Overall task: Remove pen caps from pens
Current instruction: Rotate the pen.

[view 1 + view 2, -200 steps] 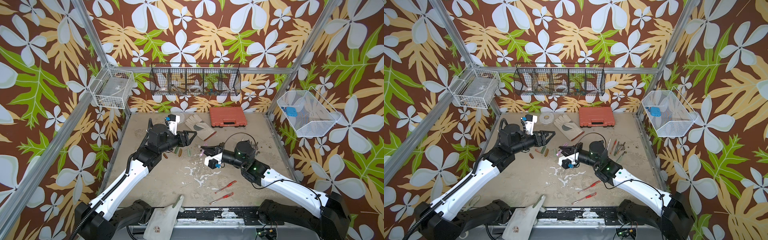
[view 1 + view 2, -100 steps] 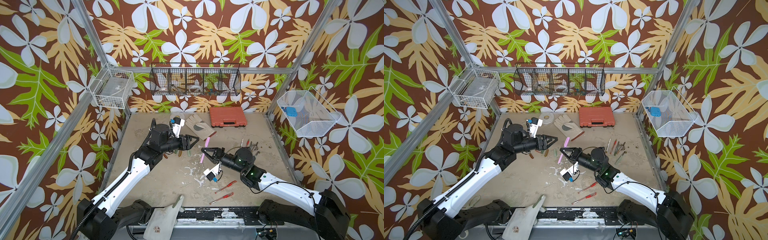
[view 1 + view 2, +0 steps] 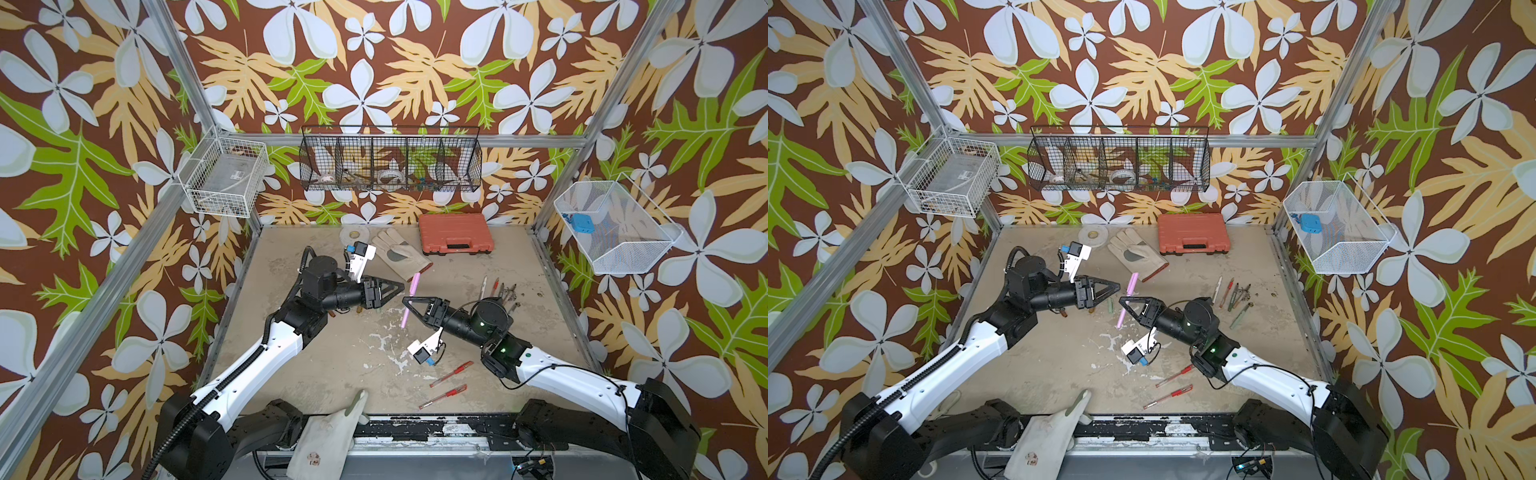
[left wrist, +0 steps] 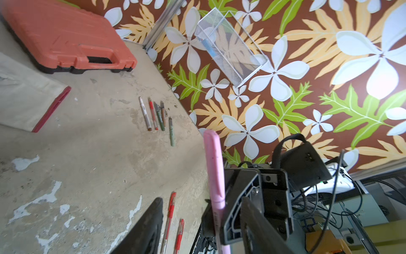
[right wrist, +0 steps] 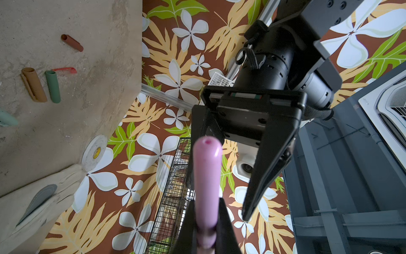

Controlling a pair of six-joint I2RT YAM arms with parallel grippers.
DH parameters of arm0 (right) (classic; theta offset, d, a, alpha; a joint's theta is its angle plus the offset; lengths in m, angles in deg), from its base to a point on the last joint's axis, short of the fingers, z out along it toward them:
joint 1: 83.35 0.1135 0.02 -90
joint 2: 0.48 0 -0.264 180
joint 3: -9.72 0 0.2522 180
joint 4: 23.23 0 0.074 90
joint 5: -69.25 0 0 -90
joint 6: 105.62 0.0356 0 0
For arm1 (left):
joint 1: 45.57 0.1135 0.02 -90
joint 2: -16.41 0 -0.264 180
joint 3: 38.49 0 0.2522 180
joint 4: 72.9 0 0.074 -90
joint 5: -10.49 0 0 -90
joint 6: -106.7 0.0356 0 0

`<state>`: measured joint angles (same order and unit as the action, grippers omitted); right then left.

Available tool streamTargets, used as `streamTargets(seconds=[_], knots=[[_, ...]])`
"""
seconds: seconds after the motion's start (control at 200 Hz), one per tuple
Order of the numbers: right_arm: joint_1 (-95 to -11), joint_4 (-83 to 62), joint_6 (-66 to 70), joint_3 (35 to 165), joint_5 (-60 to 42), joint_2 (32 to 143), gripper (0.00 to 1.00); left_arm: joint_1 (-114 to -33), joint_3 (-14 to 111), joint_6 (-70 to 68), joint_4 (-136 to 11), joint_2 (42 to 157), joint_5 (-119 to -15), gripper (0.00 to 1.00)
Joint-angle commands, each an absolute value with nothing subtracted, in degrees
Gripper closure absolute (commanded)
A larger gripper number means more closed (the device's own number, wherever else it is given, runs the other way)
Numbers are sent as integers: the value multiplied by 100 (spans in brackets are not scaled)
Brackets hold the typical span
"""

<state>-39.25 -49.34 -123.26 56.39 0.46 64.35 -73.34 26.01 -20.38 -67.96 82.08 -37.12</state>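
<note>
We see the right fingers [image 3: 420,304] clenched on the pink pen [image 3: 414,284] near its middle, holding it tilted in the air above the counter [image 3: 332,365], in front of the orange tool case [image 3: 455,232]. The left fingers [image 3: 388,286] are spread apart just to the left of the pen's capped upper end, and they do not touch it. A brown cap [image 5: 34,84], a green cap [image 5: 53,86] and a dark red cap [image 5: 72,42] lie loose on the counter, in front of the case and off to its left.
</note>
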Motion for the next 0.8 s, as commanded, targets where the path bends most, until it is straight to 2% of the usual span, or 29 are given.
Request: streamTargets(seconds=[0.0,0.32,0.515,0.796], knots=[[-3913,-5086,-12309,5672,114,6446,100,-7380,2499,-2116,-7467,8163,-3374,43],[-3743,-5070,-12372,5635,130,6411,100,-7588,2483,-2024,-7484,8388,-3562,47],[-3611,-5009,-12417,5640,122,6394,100,-7603,2553,-1989,-7443,8488,-3673,55],[-3552,-4929,-12463,5652,58,6464,100,-7607,2625,-1955,-7391,8546,-3619,78]])
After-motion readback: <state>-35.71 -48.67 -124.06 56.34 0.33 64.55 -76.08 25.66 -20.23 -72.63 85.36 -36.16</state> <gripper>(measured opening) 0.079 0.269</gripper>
